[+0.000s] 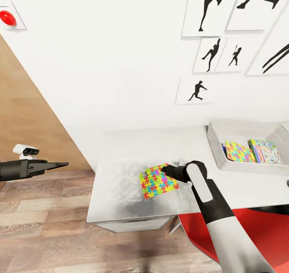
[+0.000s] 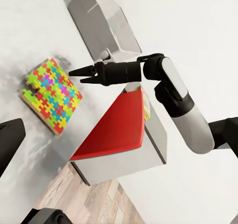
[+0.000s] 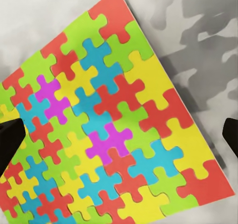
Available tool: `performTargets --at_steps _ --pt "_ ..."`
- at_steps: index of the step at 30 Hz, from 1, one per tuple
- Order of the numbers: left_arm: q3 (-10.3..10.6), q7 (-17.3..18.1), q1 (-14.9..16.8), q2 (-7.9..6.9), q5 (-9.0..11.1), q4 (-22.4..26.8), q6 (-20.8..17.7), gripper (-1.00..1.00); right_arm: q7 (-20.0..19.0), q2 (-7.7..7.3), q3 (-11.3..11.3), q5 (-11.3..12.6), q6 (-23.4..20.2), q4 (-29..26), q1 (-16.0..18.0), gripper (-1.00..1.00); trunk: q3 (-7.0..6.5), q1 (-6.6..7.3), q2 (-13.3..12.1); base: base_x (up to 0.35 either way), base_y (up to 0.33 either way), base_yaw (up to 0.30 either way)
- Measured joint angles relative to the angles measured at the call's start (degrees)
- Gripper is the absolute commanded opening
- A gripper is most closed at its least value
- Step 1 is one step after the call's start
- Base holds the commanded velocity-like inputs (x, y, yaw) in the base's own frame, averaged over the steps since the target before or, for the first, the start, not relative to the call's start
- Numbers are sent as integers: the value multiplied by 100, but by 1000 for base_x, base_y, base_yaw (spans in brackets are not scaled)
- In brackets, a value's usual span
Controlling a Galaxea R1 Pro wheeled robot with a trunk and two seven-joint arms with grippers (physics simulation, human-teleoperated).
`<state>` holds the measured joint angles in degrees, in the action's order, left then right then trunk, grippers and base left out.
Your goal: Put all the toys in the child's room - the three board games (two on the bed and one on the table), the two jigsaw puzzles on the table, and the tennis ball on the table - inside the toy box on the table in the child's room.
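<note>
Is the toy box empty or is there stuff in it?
Not empty. The toy box already holds one jigsaw puzzle and a board game, lying flat side by side. Its far right end is cut off.

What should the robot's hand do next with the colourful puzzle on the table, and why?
Probably lower the right gripper straight down and close on the jigsaw puzzle. Its fingers are spread wide to either side of the puzzle, which lies flat on the table, not yet grasped. The toy box already holds another puzzle and a board game.
</note>
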<state>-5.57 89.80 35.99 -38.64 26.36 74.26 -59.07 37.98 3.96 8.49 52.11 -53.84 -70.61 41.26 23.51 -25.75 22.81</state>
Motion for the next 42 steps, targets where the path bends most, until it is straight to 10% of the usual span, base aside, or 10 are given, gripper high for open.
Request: performTargets --at_steps 42 --pt "0 0 0 0 -4 0 62 100 0 12 0 1 -3 -51 0 100 255 0 1 0 0 0"
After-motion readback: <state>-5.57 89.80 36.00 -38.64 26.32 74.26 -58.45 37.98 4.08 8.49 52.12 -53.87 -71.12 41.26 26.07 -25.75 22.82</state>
